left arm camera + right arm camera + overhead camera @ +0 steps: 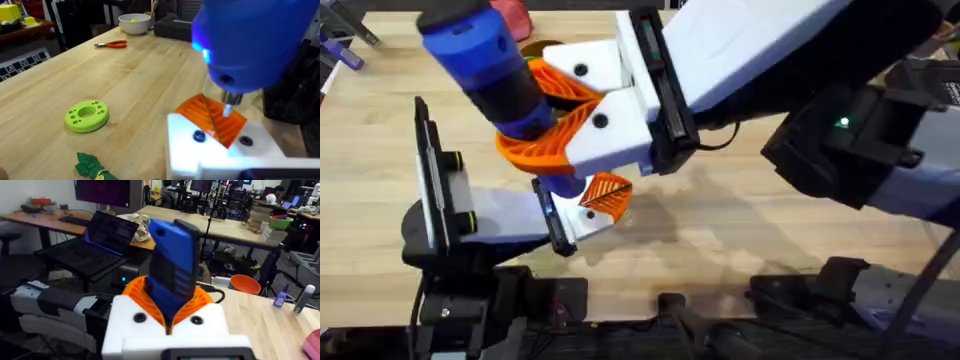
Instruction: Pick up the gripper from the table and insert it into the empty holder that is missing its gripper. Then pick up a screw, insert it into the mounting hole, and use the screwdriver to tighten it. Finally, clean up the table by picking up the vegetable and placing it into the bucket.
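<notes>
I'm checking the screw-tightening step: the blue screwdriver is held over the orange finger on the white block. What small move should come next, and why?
Probably ease the screwdriver straight down. In the left wrist view its metal tip hangs just above the orange gripper seated in the white holder, apparently not yet engaged. The right gripper holds the tool, so a short descent should seat the bit.

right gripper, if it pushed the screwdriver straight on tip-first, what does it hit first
Likely the orange gripper seated in the white holder: the screwdriver tip hangs just above it. Whether it already touches is unclear.
</notes>
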You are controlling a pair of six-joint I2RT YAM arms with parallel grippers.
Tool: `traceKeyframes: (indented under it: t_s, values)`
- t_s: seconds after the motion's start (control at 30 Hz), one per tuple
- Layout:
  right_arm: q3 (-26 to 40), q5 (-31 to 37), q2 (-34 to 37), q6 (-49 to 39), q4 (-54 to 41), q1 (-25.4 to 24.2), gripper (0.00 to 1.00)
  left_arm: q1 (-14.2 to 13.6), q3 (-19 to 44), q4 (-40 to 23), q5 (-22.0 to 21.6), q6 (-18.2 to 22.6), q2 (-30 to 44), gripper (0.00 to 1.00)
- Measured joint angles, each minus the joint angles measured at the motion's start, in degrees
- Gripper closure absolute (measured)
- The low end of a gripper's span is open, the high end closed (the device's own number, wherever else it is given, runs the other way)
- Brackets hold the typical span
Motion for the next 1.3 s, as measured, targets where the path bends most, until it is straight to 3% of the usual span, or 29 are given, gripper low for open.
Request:
traceKeyframes:
  t_s: [1.3]
  values:
    - [0.0, -0.37, 2.17, -1.68, -0.61, -1.09, 0.992, 0.0, 0.0, 0.0, 0.0, 0.0, 0.0, 0.987]
